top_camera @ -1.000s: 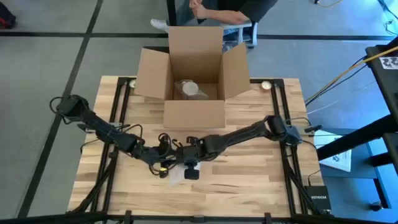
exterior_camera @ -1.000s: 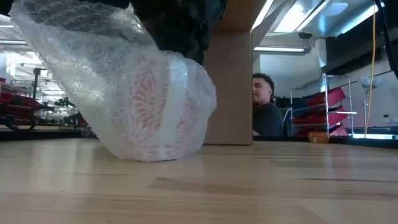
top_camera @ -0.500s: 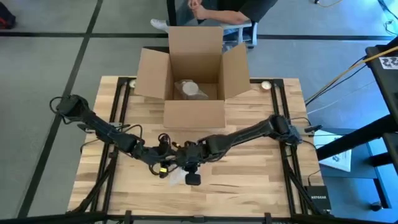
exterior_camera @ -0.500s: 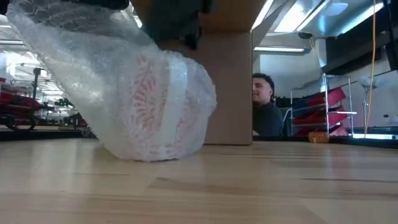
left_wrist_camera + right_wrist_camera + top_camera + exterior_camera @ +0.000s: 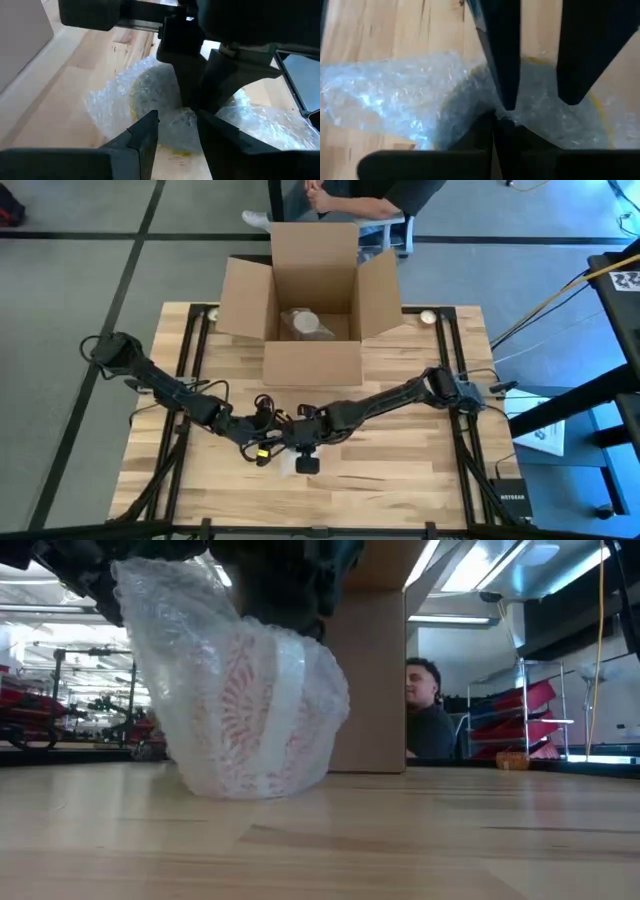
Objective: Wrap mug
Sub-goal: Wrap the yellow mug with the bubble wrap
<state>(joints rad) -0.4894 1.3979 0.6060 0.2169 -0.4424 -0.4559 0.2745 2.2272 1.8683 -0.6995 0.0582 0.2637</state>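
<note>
A mug (image 5: 250, 705), white with a red pattern and a yellow rim (image 5: 134, 102), stands on the table inside clear bubble wrap (image 5: 160, 630). It is near the table's front middle (image 5: 284, 464). My left gripper (image 5: 177, 134) comes from the left, its fingers narrowly apart over the wrapped mug. My right gripper (image 5: 495, 127) comes from the right. It is shut, with its tips on the wrap over the mug. Both grippers hang as dark masses above the mug in the low view. My left gripper has nothing between its two fingers, over the mug's top. The fingers slant down from the table's left. The wrap's left flap (image 5: 135, 590) stands up toward this gripper, and the mug stays on the table. My right gripper sets its shut fingertips (image 5: 192, 102) on the wrap on top of the mug, slanting down from the right. Whether a layer is caught between them does not show.
An open cardboard box (image 5: 310, 355) stands at the far middle of the table, with a wrapped bundle (image 5: 305, 323) inside it. A person (image 5: 428, 715) sits beyond the far edge. Bare wood lies on both sides of the mug.
The wrap's left flap, spread out far to the left before, has been drawn in and now stands upright close to the mug. My right gripper has gone a little toward the near edge and come back over the mug. The mug has stayed in place.
</note>
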